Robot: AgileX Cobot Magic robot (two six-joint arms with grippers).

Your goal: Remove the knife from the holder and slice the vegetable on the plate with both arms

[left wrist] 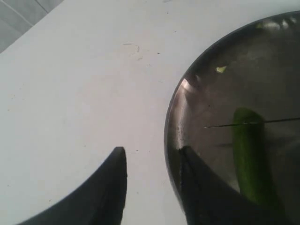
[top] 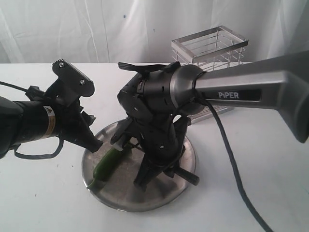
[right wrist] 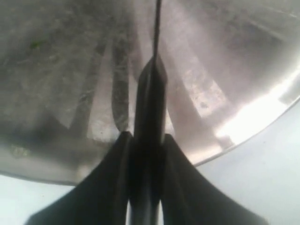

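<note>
A white table (top: 43, 198) fills the foreground under soft, even light, its surface marked by a few faint specks. Behind it, a pale curtain (top: 72, 29) hangs in loose vertical folds across the whole backdrop.

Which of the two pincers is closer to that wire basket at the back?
The right. The right pincer works over the plate just before the basket; the left pincer sits farther off, at the plate's left edge.

White tabletop (top: 43, 203), pale draped curtain (top: 72, 29) behind (creased), small green scrap (left wrist: 220, 69)
</note>
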